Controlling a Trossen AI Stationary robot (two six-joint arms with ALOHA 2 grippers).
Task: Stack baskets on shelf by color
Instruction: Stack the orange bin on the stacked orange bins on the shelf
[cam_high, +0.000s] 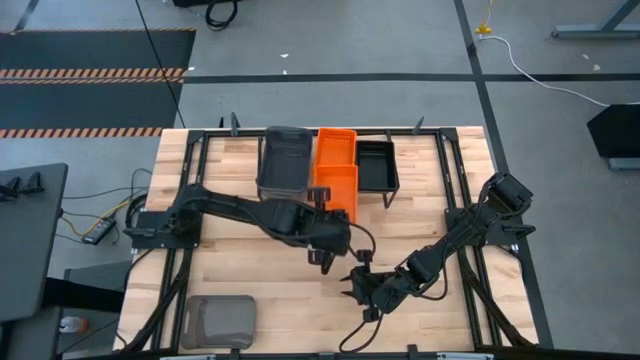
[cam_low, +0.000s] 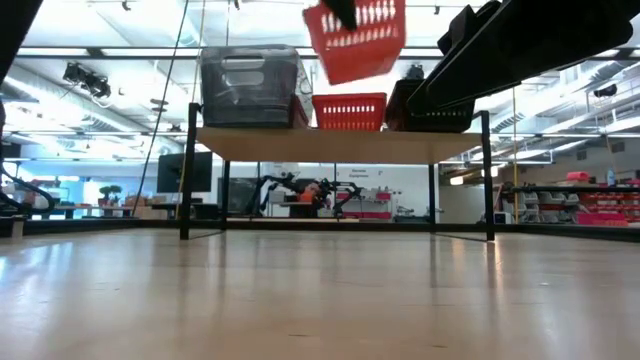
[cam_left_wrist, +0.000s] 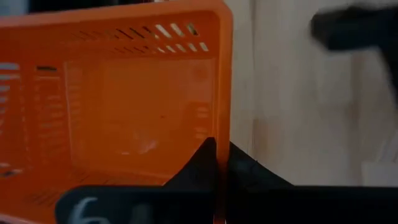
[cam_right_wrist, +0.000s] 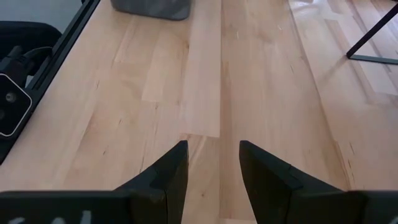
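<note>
Orange slotted plastic basket (cam_low: 357, 40) clamped in left gripper (cam_high: 327, 203) above shelf (cam_low: 335, 146); right gripper (cam_right_wrist: 211, 168) apart, idle; grey translucent basket (cam_high: 218, 322) unplaced at table's near-left corner.

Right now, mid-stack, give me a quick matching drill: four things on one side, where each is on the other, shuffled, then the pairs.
Things:
1. raised orange basket
2. lone grey basket
3. black basket
4. right gripper

Places or states:
A. open, low over bare table
B. on the shelf, right end
C. gripped by the left gripper above the shelf
D. on the table near the front left corner

Pairs: 1-C, 2-D, 3-B, 4-A
</note>
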